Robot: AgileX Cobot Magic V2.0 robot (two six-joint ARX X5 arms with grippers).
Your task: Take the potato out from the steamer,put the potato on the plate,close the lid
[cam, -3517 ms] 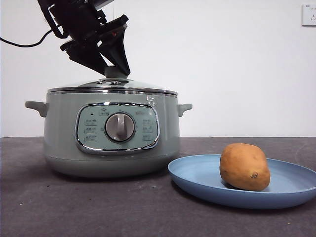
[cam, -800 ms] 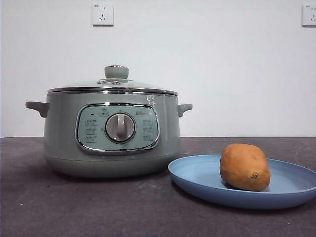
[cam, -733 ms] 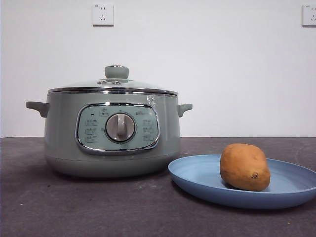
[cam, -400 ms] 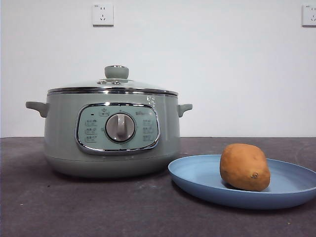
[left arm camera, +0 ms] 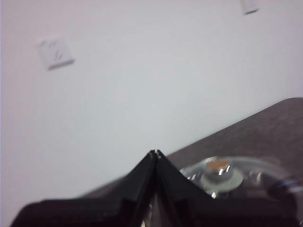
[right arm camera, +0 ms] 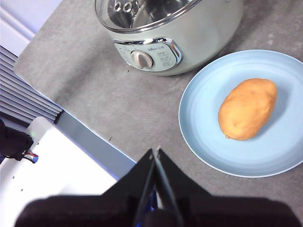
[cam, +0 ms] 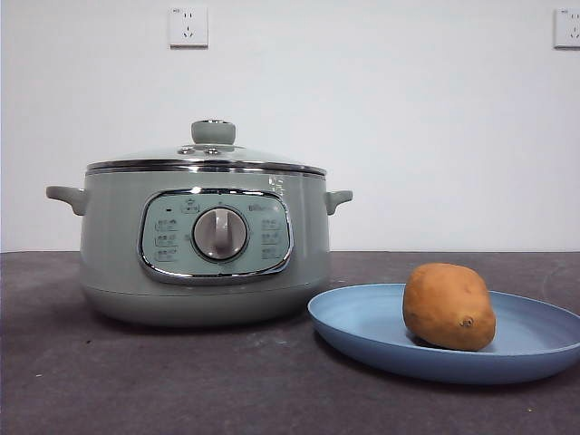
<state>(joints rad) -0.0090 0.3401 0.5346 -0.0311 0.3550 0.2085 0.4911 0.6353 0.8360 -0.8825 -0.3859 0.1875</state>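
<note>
Right wrist view: potato [right arm camera: 247,109] on plate [right arm camera: 203,137], beyond closed right pincer [right arm camera: 155,150].

Lid [cam: 207,156] seated on steamer [cam: 204,243]; potato [cam: 449,306] lies on plate [cam: 362,319] just beside steamer.

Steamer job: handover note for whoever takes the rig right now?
Left gripper: jaws shut, empty, raised above the lid.
Right gripper: jaws shut, empty, raised over the table in front of the plate.
Potato lies on the plate, right of the steamer in the front view.
Lid sits on the steamer.
Done: potato out, plated, lid closed.
Left: nothing visible; both arms are clear of the things.
</note>
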